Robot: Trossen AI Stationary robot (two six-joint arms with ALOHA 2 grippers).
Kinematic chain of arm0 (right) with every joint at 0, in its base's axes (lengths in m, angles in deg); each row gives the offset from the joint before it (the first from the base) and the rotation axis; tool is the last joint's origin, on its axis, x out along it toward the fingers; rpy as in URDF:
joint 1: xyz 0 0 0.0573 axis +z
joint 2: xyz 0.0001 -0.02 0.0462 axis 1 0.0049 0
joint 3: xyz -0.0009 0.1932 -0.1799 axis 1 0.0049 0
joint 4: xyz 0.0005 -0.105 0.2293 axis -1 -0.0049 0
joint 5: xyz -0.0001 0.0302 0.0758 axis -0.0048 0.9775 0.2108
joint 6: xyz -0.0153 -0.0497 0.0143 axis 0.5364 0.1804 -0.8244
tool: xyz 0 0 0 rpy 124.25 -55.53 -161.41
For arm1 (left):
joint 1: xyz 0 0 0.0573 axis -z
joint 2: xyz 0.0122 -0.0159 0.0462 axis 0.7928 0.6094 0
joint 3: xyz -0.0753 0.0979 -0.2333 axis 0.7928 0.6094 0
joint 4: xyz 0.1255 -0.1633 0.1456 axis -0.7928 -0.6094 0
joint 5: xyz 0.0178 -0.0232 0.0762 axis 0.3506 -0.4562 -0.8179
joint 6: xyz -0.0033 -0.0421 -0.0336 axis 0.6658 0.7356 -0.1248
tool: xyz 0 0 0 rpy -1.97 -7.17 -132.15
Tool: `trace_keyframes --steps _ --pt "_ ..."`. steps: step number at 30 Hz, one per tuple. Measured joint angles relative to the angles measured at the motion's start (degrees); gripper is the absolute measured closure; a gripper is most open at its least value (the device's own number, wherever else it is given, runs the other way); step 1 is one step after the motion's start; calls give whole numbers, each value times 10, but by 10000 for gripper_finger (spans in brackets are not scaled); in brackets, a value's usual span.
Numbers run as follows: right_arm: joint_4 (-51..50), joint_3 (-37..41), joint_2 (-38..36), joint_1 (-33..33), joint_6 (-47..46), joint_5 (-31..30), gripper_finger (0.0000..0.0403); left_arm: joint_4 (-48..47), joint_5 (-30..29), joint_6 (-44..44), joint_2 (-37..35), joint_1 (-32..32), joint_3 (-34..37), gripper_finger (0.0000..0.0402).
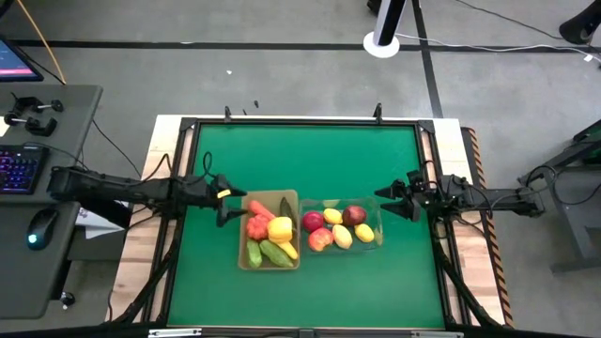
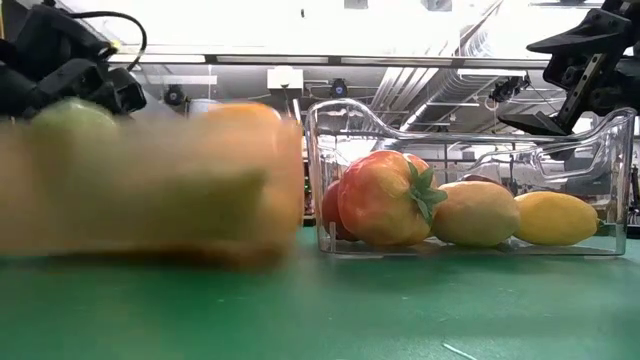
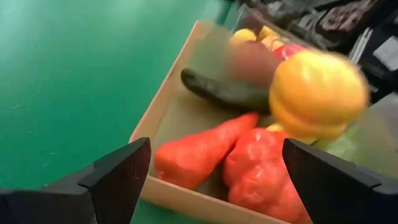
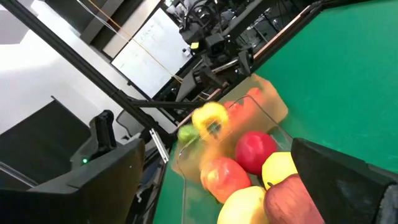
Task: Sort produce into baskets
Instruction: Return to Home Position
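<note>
The tan basket [image 1: 269, 265] stands mid-table and holds an orange carrot [image 3: 199, 152], a red tomato [image 3: 261, 171], a yellow pepper [image 3: 317, 93] and green cucumbers [image 1: 268, 252]. Beside it on the right, the clear basket [image 1: 374, 246] holds red apples [image 4: 255, 149] and yellow lemons [image 2: 555, 218]. My left gripper [image 1: 223, 201] hovers open just left of the tan basket's left wall, tipped down toward the carrot, with nothing between its fingers. My right gripper [image 1: 392, 199] stands open and level at the clear basket's right end, also with nothing between its fingers.
Green mat [image 1: 300, 160] lies bare behind and in front of the baskets. A black frame [image 1: 178, 188] borders the mat. A desk with a keyboard [image 1: 21, 169] and a mouse [image 1: 39, 228] stands off the table's left side.
</note>
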Motion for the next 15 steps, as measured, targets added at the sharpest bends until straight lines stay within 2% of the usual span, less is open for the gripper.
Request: trace_keyframes --steps 3,8,10,15 --pt "0 0 0 0 0 0 6 3 -6 -30 4 -1 2 46" --pt "0 0 0 0 0 0 6 138 4 -106 5 0 8 46" --pt "0 0 0 0 0 0 6 187 4 -114 4 0 5 46" --pt "0 0 0 0 0 0 6 226 2 -98 4 0 6 46"
